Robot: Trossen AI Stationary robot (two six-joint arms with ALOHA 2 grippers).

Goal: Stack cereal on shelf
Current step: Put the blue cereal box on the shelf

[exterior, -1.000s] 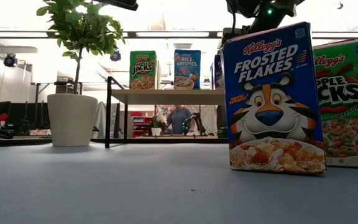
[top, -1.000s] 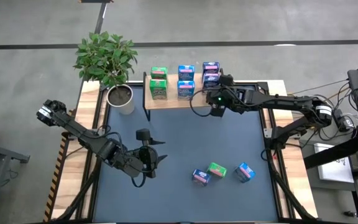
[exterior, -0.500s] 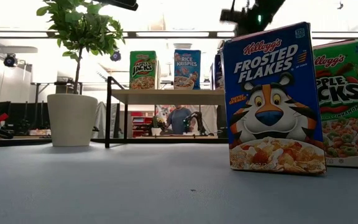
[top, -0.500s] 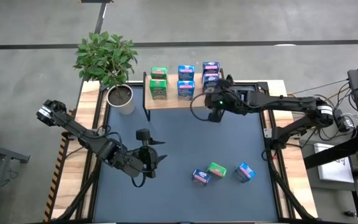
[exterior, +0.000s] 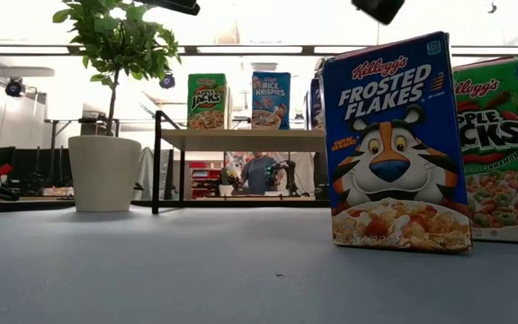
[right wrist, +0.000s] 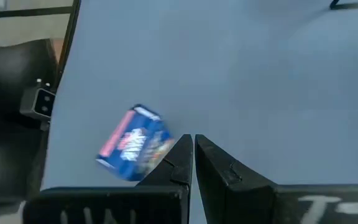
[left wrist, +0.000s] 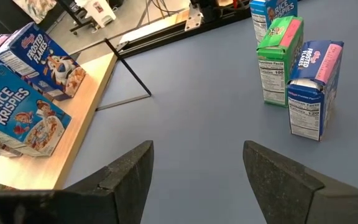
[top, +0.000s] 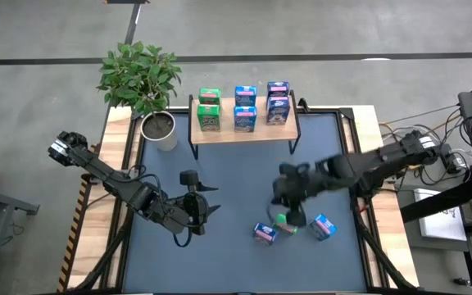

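Note:
Six cereal boxes stand on the light-wood shelf (top: 244,131) at the table's far edge: two green (top: 209,109), two blue (top: 245,106), two blue-purple (top: 278,100). Three more stand on the tabletop near the front: blue (top: 265,233), green (top: 285,223), blue (top: 324,227). My right gripper (top: 292,211) hovers just over the green one, shut and empty; its wrist view (right wrist: 193,149) shows a blue box (right wrist: 135,144) beside the fingertips. My left gripper (top: 207,207) is open and empty, left of the three boxes (left wrist: 197,162).
A potted plant (top: 150,90) stands at the shelf's left end. In the low view the Frosted Flakes box (exterior: 394,144) and the Apple Jacks box (exterior: 502,148) stand close to the camera.
My right gripper has left the shelf's right end and swung toward the table's near edge, coming to the three boxes on the tabletop. The boxes on the shelf and on the table have stayed in place.

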